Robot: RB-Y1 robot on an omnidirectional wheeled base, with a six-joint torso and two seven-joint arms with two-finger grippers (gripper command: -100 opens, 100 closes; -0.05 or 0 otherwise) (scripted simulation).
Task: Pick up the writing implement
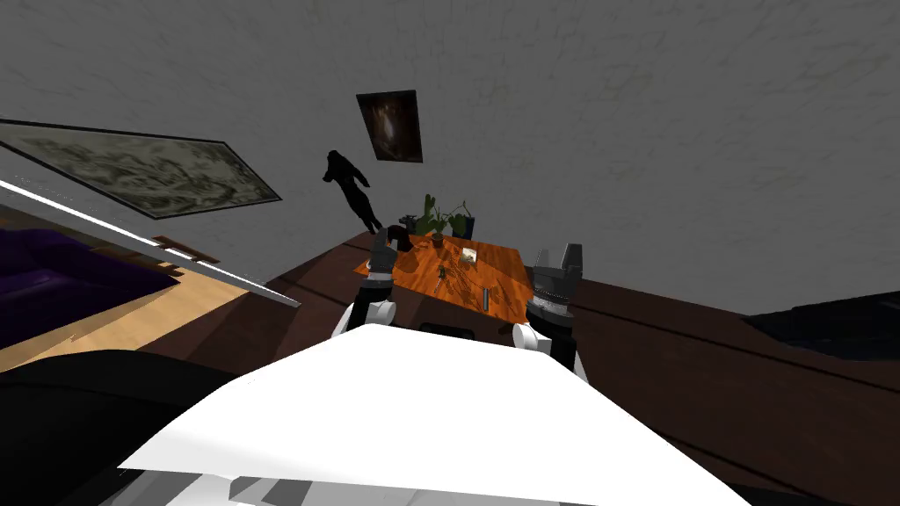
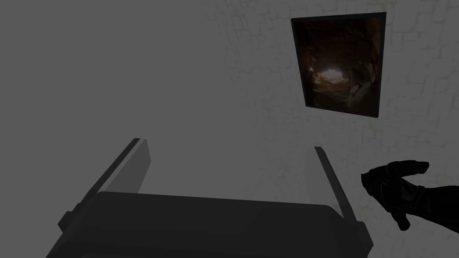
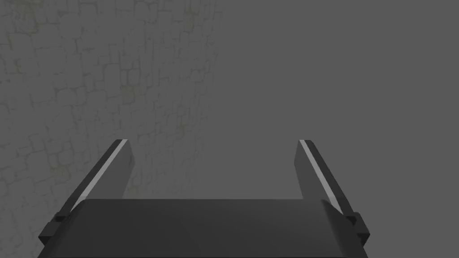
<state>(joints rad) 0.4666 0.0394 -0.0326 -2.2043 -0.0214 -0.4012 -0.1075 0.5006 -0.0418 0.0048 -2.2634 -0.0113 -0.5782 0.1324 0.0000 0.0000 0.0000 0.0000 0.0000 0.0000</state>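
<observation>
Writing implement (image 1: 484,299) is, as far as the head view lets me judge, the slim grey stick lying on the near right part of the orange-brown table (image 1: 505,263), its length pointing roughly away from me; it is too small to tell pen from pencil. A dark slim thing (image 1: 438,280) lies near it on the table's left half, and I cannot rule out that this is the implement instead. Beyond the two, a light card (image 1: 468,256) lies flat near the table's middle. At the far edge stand a green plant (image 1: 430,213) in a small pot and a dark flat-sided thing just behind it, and a dark lump (image 1: 400,235) sits at the far left corner

The left gripper (image 1: 383,250) hangs over the table's left edge, near the dark lump and well apart from the grey stick; in the left wrist view its fingers (image 2: 134,163) stand spread with nothing between them. The right gripper (image 1: 556,256) hangs just off the table's right edge, nearer the grey stick but apart from it; its fingers (image 3: 114,168) are likewise spread wide and hold nothing

The table stands on a dark wooden floor (image 1: 703,351) close to a grey wall (image 1: 615,132), where a black figure (image 1: 352,186) and a framed picture (image 1: 390,126) show behind it
</observation>
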